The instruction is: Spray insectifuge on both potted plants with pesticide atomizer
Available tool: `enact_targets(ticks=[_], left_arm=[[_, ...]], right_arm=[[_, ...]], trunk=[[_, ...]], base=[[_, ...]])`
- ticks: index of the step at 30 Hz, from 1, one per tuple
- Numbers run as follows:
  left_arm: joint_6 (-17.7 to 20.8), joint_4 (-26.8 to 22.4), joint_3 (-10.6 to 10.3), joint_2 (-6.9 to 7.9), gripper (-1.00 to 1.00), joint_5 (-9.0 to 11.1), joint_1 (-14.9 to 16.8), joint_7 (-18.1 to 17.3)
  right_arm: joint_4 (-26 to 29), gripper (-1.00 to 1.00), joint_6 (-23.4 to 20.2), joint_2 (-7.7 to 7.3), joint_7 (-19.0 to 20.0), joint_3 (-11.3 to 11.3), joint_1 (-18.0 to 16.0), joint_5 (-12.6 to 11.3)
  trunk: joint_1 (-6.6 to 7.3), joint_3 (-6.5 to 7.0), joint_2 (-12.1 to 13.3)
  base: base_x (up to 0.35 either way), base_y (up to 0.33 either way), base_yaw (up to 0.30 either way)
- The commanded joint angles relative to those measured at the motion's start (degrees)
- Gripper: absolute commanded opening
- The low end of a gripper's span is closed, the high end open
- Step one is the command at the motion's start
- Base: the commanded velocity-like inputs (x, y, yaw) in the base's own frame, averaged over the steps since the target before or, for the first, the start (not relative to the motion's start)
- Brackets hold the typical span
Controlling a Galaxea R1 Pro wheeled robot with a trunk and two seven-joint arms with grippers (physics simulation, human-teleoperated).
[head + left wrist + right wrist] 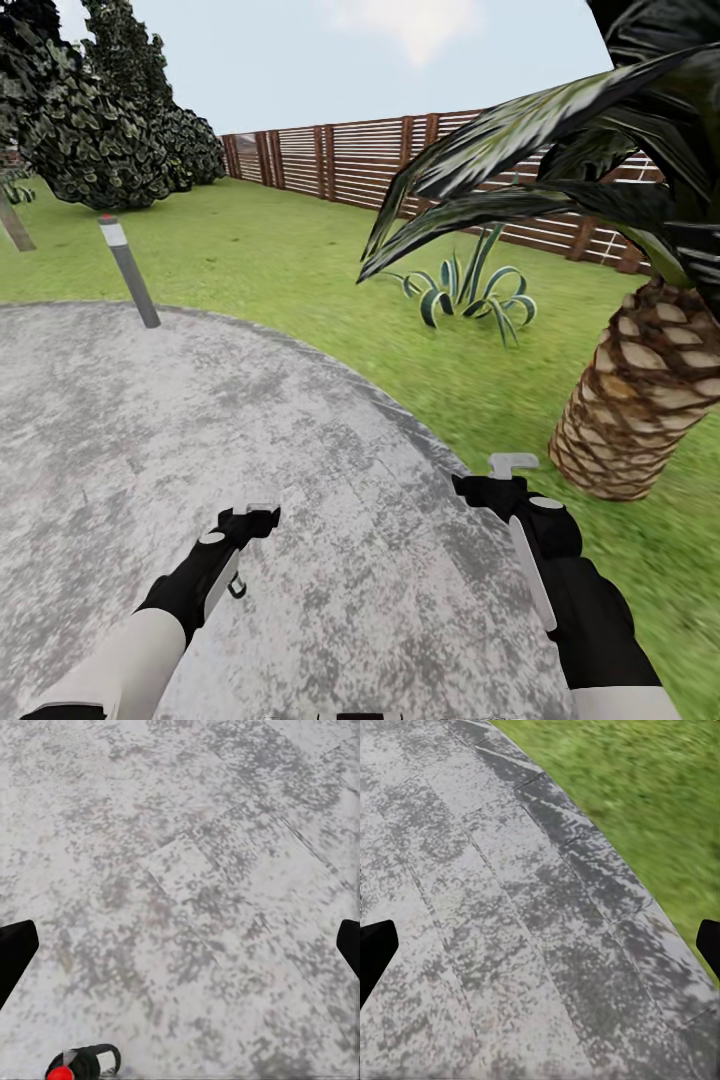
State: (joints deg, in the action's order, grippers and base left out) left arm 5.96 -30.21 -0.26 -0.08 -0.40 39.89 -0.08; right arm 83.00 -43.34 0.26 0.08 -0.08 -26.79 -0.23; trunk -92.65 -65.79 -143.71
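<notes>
both grippers, left (262, 512) and right (478, 487), hang spread and empty over the grey paving (150, 430). lawn (300, 260) curves round it, a palm (640, 400) just off the right arm, fence (400, 160) behind. bottle shows at the bottom left of the left wrist view; pots can't be seen from here.

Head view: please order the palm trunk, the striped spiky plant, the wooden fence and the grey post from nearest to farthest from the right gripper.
From the right gripper:
1. Palm trunk, just to its right on the grass.
2. Striped spiky plant, ahead on the lawn.
3. Grey post, far to the left at the paving's edge.
4. Wooden fence, along the back of the lawn.
</notes>
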Motion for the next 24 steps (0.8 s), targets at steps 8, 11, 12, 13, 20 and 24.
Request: enact_targets(ticks=[8,11,12,13,20,24], left_arm=[[0.3,-0.1,-0.1,-0.01,1.00,0.0,0.0,0.0],[0.3,-0.1,0.0,-0.01,1.00,0.0,-0.1,0.0],[0.3,-0.1,0.0,-0.01,1.00,0.0,-0.1,0.0],[0.3,-0.1,0.0,0.00,1.00,0.0,-0.1,0.0],[0.3,-0.1,0.0,-0.04,1.00,0.0,-0.1,0.0],[0.3,-0.1,0.0,-0.05,1.00,0.0,-0.1,0.0]], right_arm=[[0.1,1.00,-0.3,0.00,0.0,0.0,0.0,0.0],[0.1,1.00,-0.3,0.00,0.0,0.0,0.0,0.0],[0.1,1.00,-0.3,0.00,0.0,0.0,0.0,0.0],[0.1,1.00,-0.3,0.00,0.0,0.0,0.0,0.0],[0.1,1.00,-0.3,0.00,0.0,0.0,0.0,0.0],[0.1,1.00,-0.3,0.00,0.0,0.0,0.0,0.0]], trunk=[[0.03,-0.05,0.0],[0.03,-0.05,0.0],[0.03,-0.05,0.0],[0.03,-0.05,0.0],[0.03,-0.05,0.0],[0.03,-0.05,0.0]], base=[[-0.106,-0.213,0.049],[-0.011,-0.028,0.002],[-0.004,-0.010,0.001],[-0.003,-0.007,0.006],[-0.001,-0.002,0.161],[0.000,0.000,0.262]])
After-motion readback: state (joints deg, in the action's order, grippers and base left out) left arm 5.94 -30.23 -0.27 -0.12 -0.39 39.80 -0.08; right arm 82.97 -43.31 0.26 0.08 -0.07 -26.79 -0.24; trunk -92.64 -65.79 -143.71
